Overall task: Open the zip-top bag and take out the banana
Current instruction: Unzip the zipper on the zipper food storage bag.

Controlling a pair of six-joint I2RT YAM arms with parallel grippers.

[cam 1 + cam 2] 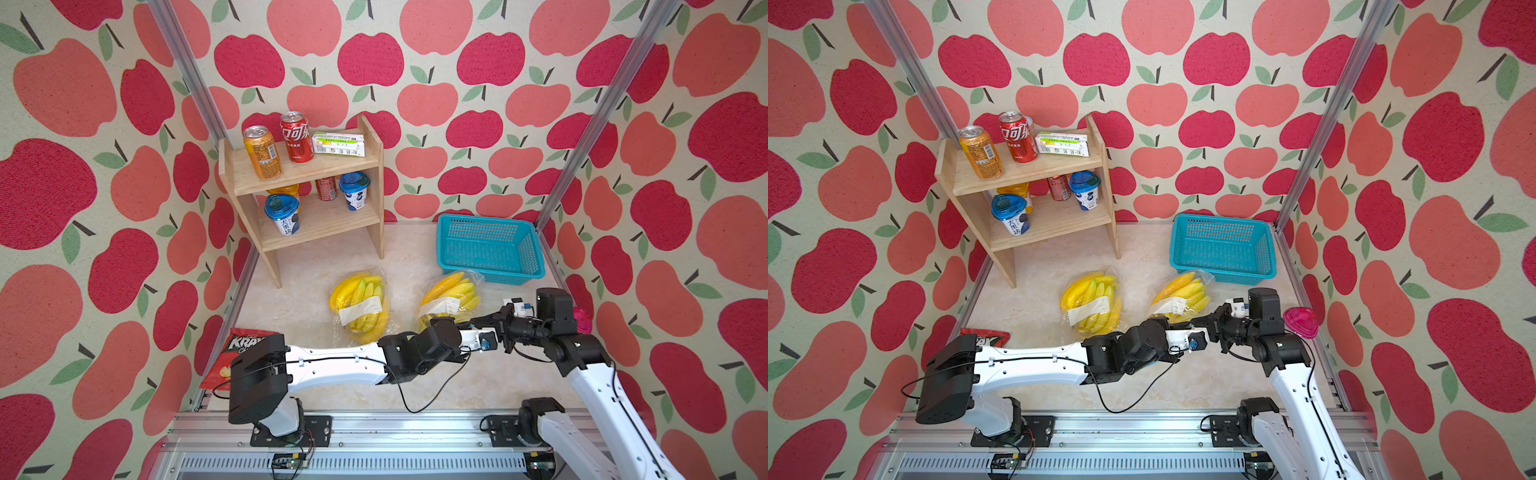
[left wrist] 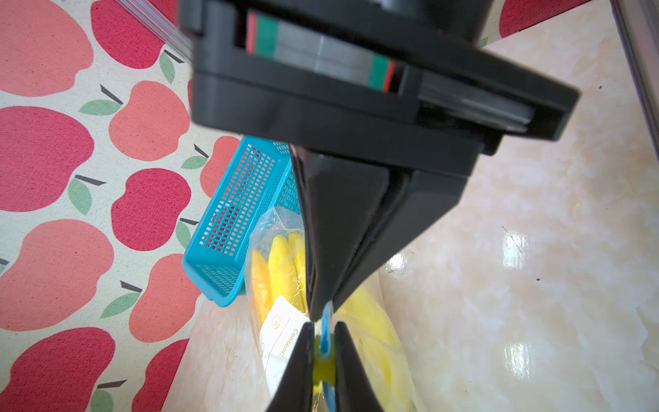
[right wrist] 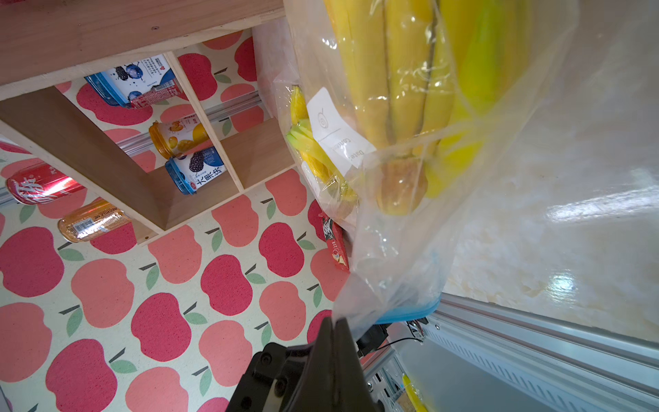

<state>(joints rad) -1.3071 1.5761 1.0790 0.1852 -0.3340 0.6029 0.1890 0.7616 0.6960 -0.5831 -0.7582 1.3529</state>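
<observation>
Left gripper [image 2: 323, 333] and right gripper [image 3: 335, 321] clamp zip-top bag [image 3: 410, 249] rim, apparently; banana [image 3: 403, 89] just beyond.

On my feed the bag [image 3: 410, 249] reads as thin clear plastic, glossy and wrinkled, with a matt paper label [image 3: 335, 132]. The table [image 2: 535, 249] is polished and stone-patterned, throwing glare. The shelf [image 1: 324, 166] is bare matt wood, the basket [image 1: 484, 237] perforated blue plastic, and the walls [image 1: 62, 208] woven cloth.
</observation>
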